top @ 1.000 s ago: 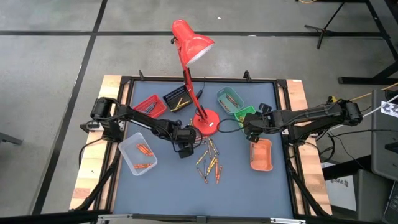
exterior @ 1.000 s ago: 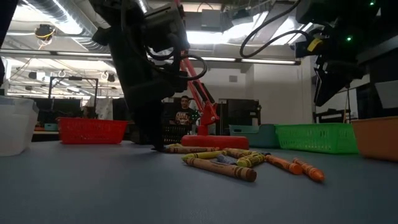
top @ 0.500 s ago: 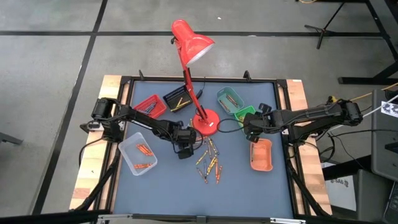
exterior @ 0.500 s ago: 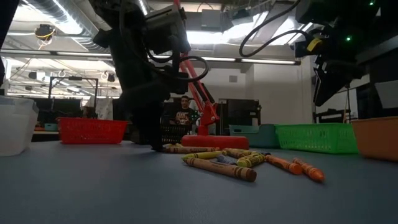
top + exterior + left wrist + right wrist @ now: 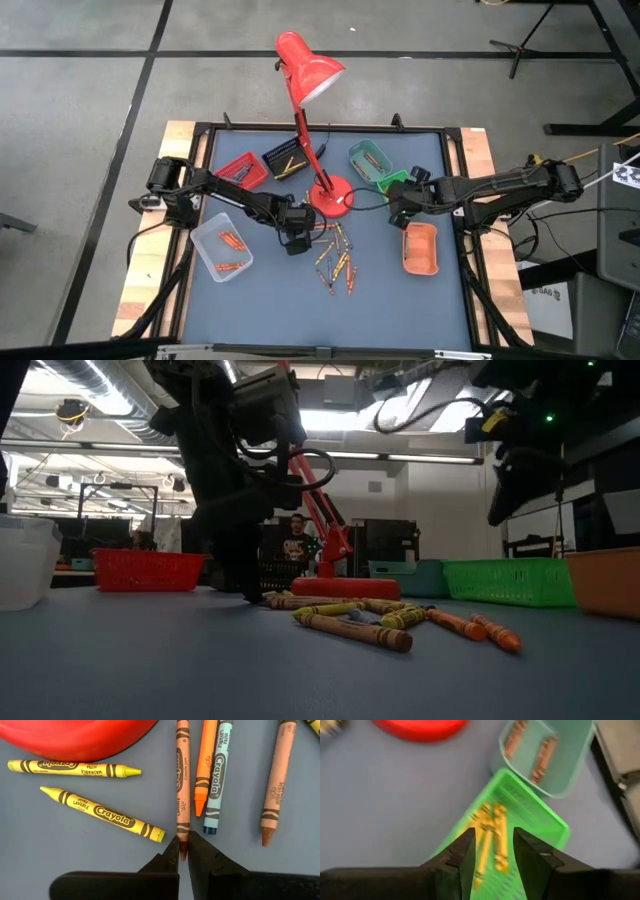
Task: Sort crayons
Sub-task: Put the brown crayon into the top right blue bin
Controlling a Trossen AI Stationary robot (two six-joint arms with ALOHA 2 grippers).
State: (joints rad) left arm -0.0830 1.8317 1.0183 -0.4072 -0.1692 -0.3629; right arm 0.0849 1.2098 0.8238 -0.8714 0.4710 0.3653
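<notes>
My left arm reaches from the bench's (image 5: 210,300) nine o'clock edge in toward the middle, elbow bent, wrist tipped down so that my left pincer (image 5: 298,238) stands on the blue surface at the near edge of the loose crayons (image 5: 335,258). In my left wrist view the left pincer (image 5: 182,851) has its two dark fingers (image 5: 167,862) closed at the pointed tip of a brown crayon (image 5: 182,780). An orange crayon (image 5: 205,765) and a blue crayon (image 5: 220,775) lie just beside it, another brown crayon (image 5: 275,785) lies farther off, and two yellow crayons (image 5: 102,814) lie on the other side, near the lamp's red base (image 5: 75,737).

At the bench's nine o'clock side sits a clear tray (image 5: 222,248) with a few orange sticks in it. Toward eleven o'clock are a red tray (image 5: 240,170) and a black tray (image 5: 285,160). The red desk lamp (image 5: 310,65) stands near the centre, its round foot (image 5: 331,196) just beyond the scattered crayons.

Toward one o'clock a teal tray (image 5: 368,157) and a green tray (image 5: 392,183) sit touching. My right arm comes in low from the three o'clock edge, stretched almost straight, and my right pincer (image 5: 398,203) hangs above the bench beside the green tray. In my right wrist view the right pincer (image 5: 490,851) is spread, nothing between its fingers (image 5: 465,855), with yellow crayons in the green tray (image 5: 535,815) below and brown ones in the teal tray (image 5: 570,750). An orange tray (image 5: 420,248) lies at four o'clock.
</notes>
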